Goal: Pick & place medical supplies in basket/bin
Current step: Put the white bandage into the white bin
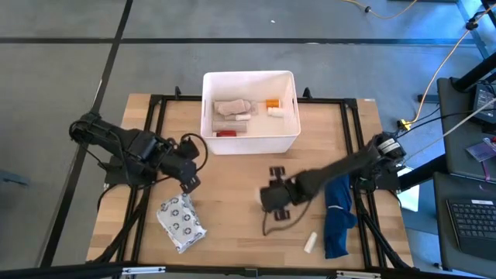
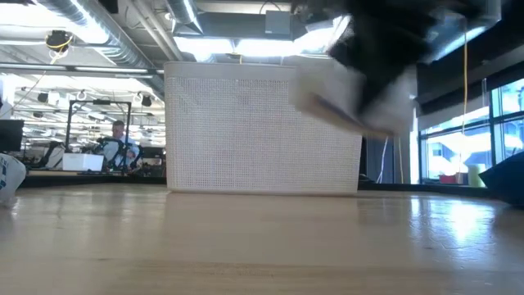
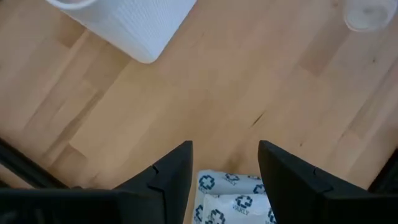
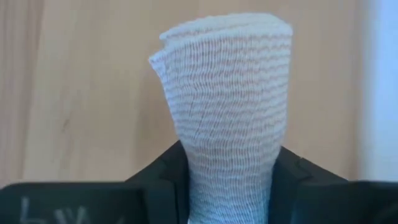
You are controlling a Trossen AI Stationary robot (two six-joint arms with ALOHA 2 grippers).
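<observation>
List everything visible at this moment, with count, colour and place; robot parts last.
White rectangular plastic bin: one, table's far middle.
Supplies inside bin: beige roll, small orange bottle, small white tube, red item.
Crinkly grey packet with dark ring pattern: one, near left, just ahead of the left fingers.
White gauze roll: one, pinched by the right fingers.
Small white tube: one, near edge, beside cloth.
Dark-blue cloth: one, right side.
Left gripper: open, above packet.
Right gripper: centre of the table, shut on gauze.

White bin, white-weave gauze roll, grey ring-patterned packet, dark-blue cloth
</observation>
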